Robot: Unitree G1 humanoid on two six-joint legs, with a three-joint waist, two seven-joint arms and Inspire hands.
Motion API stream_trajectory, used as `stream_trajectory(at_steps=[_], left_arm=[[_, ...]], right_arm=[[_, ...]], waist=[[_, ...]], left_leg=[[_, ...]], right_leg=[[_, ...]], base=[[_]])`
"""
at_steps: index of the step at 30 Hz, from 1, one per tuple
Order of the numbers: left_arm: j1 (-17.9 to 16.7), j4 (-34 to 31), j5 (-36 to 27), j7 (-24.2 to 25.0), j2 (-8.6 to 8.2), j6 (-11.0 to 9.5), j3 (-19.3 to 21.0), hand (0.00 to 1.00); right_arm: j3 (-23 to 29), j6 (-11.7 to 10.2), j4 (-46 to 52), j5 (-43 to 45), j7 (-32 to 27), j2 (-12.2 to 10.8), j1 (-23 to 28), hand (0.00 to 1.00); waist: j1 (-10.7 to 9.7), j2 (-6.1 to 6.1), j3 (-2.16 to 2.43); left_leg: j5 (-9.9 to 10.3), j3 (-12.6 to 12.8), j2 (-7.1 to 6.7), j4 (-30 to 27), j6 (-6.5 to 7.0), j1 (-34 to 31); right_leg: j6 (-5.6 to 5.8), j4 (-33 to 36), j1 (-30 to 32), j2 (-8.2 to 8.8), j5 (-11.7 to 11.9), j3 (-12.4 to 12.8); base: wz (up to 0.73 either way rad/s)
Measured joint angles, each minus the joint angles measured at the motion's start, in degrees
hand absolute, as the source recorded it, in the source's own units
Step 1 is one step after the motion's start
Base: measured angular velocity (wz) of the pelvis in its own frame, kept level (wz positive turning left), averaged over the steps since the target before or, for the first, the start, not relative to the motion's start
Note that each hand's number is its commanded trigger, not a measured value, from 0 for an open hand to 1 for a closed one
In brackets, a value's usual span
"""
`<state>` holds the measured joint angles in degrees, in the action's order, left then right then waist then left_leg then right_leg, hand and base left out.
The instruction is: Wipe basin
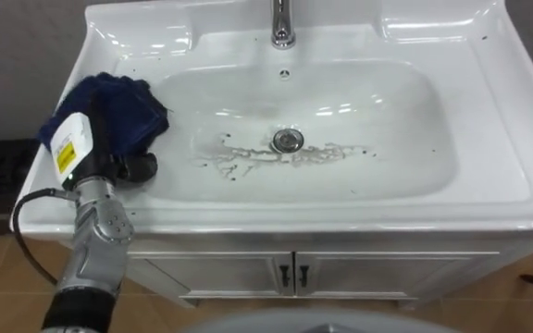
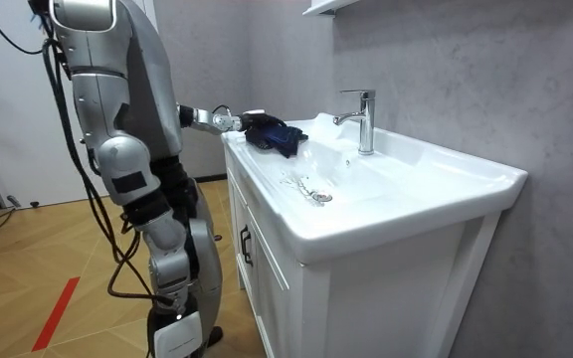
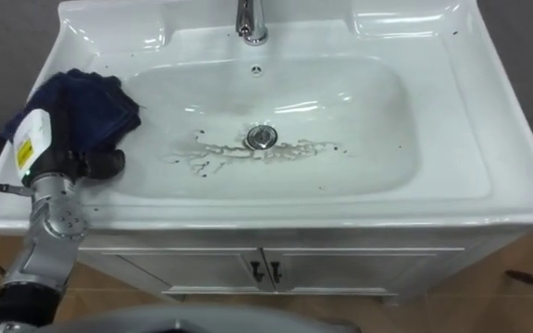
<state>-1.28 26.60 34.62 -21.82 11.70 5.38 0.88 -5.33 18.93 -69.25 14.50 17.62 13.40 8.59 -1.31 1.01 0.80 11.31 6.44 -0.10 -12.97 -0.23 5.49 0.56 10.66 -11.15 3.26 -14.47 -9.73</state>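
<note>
Left eye view: fingers of your left hand (image 1: 102, 153) are buried in the blue cloth (image 1: 130, 104) on the basin (image 1: 493, 139) rim; you cannot tell its grip.

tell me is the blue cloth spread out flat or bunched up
Bunched up: the blue cloth sits in a crumpled heap on the left rim of the basin, under the left hand.

The basin (image 1: 489, 139) is glossy white, with dark speckled streaks (image 1: 248, 157) beside its silvery drain (image 1: 288, 140). Left of the drain, the cloth (image 1: 132, 102) is dark blue; the left hand (image 1: 107, 153) on it looks black, perhaps dark grey.
</note>
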Motion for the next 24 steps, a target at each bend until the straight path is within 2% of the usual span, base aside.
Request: stream_trajectory(at_steps=[2,8,11,16,24], left_arm=[[1.13,1.71,-0.07,0.09,0.02,0.00,1.29,1.00],[1.77,2.78,-0.12,0.08,0.61,0.01,3.10,1.00],[2.70,3.96,-0.20,0.08,1.39,0.03,4.17,1.00],[3.74,5.02,-0.56,0.18,1.54,0.06,5.08,1.00],[4.07,4.75,-5.93,0.89,1.65,0.09,5.67,1.00]], right_arm=[[0.45,-0.03,0.81,1.38,-0.16,-0.01,0.08,0.00],[0.54,0.82,0.80,3.88,-0.91,-0.02,-0.19,0.00],[0.54,1.13,0.45,3.92,-0.90,-0.02,-0.59,0.00],[0.52,1.12,0.46,3.92,-0.84,-0.03,-0.70,0.00],[0.49,1.11,0.74,3.78,-0.75,-0.02,-0.99,0.00]], waist=[[0.03,0.25,0.25],[0.01,0.55,0.47],[0.01,0.55,0.48],[-0.01,0.57,0.47],[-0.01,0.62,0.44]], left_leg=[[-0.23,-0.02,0.13,0.43,-0.18,0.44],[-0.46,-0.10,0.26,0.82,-0.38,1.10],[-0.46,-0.21,0.23,0.89,-0.38,1.15],[-0.47,-0.23,0.16,1.27,-0.38,1.25],[-0.49,-0.59,0.08,1.27,-0.42,1.11]], right_leg=[[-0.24,0.00,-0.10,-0.17,0.11,0.32],[-0.54,-0.02,-0.26,-0.30,0.11,0.77],[-0.54,-0.08,-0.26,-0.30,0.11,1.00],[-0.54,-0.33,-0.38,-0.30,0.11,0.92],[-0.60,-1.10,-0.97,-0.25,0.07,0.09]], base=[[-0.09],[-0.06],[-0.03],[0.01],[0.04]])
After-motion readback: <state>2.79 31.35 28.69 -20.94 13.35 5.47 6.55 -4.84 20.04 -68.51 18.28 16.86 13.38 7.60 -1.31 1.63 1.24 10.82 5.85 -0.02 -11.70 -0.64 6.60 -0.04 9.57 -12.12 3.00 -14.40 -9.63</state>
